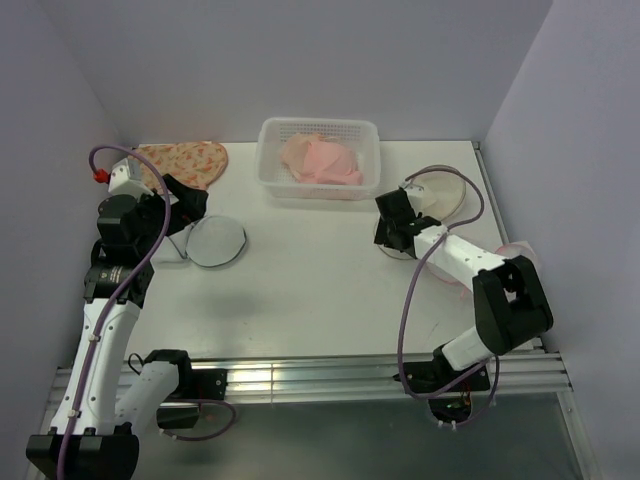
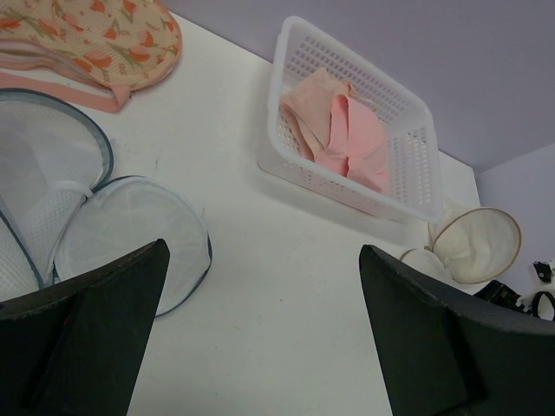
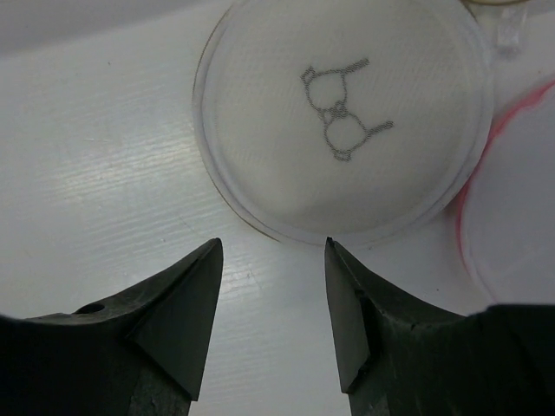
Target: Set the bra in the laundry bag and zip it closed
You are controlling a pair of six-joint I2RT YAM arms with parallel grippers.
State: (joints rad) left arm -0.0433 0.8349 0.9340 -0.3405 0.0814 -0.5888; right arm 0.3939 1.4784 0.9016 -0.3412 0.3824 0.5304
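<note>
Pink and crumpled, the bra (image 1: 325, 160) is kept in the basket (image 1: 318, 124), while the laundry bag (image 3: 342, 165) is laid on the tabletop (image 1: 310, 270) ahead of the spread right hand (image 3: 270, 251), likely to be opened first; the left hand (image 2: 260, 260) is spread too.

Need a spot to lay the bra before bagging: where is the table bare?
Bare: the middle of the table, bordered by the basket behind, the grey-rimmed mesh bag left and the right gripper right. Crowded: back left, flowered cloth and left gripper; right side, laundry bag.

Lab booth: bare walls (image 1: 300, 60), white table (image 1: 320, 290), aluminium rail (image 1: 330, 378).
</note>
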